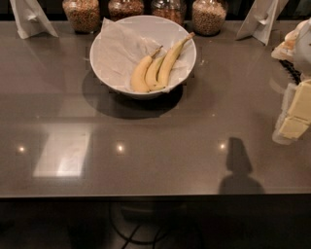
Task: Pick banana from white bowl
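The white bowl (146, 18) stands at the back middle of the grey table, lined with crumpled white paper. Three bananas lie side by side in it. The banana (171, 61) is the long, slim one on the right, with its thin brown stem pointing up-right toward the rim. A small greenish banana (153, 73) and a fatter yellow banana (140, 75) lie to its left. My gripper (293, 126), cream-coloured, enters at the right edge of the view, well right of the bowl and nearer the front. It holds nothing that I can see.
Several glass jars (81, 14) of grains line the back edge behind the bowl. White folded stands sit at back left (31, 19) and back right (262, 22). The off-white parts at the right edge are my gripper. The table's front edge (146, 195) runs along the bottom.
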Robot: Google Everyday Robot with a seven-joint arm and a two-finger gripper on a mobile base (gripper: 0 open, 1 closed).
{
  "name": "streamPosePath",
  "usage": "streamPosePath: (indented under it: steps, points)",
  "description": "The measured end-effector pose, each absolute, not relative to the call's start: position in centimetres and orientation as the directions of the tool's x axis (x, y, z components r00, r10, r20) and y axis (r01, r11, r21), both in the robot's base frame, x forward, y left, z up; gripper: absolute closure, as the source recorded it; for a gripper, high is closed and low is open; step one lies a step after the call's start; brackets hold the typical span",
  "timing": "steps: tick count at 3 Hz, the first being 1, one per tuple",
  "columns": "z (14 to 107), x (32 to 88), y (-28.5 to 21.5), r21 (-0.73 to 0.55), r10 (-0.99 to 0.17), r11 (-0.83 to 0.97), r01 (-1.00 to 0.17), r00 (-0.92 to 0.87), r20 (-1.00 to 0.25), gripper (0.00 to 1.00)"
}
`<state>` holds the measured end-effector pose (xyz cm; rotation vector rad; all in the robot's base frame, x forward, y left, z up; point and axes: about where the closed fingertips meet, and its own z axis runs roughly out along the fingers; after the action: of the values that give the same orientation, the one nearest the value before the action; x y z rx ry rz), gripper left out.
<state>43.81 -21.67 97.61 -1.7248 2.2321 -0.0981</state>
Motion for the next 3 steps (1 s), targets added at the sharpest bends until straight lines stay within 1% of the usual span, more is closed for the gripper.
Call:
streamPosePath:
  steps: [1,2,3]
  points:
    - [97.6,43.8,-21.7,-0.246,-0.953,0.270,-0.931,-0.221,-0.207,0.00]
    - [98.3,45.4,-20.8,-0.305,-0.949,0.246,-0.920,-0.164,-0.270,0.00]
    - [99.1,48.9,-18.8,-0.393,-0.921,0.208,-0.896,-0.044,-0.387,0.00]
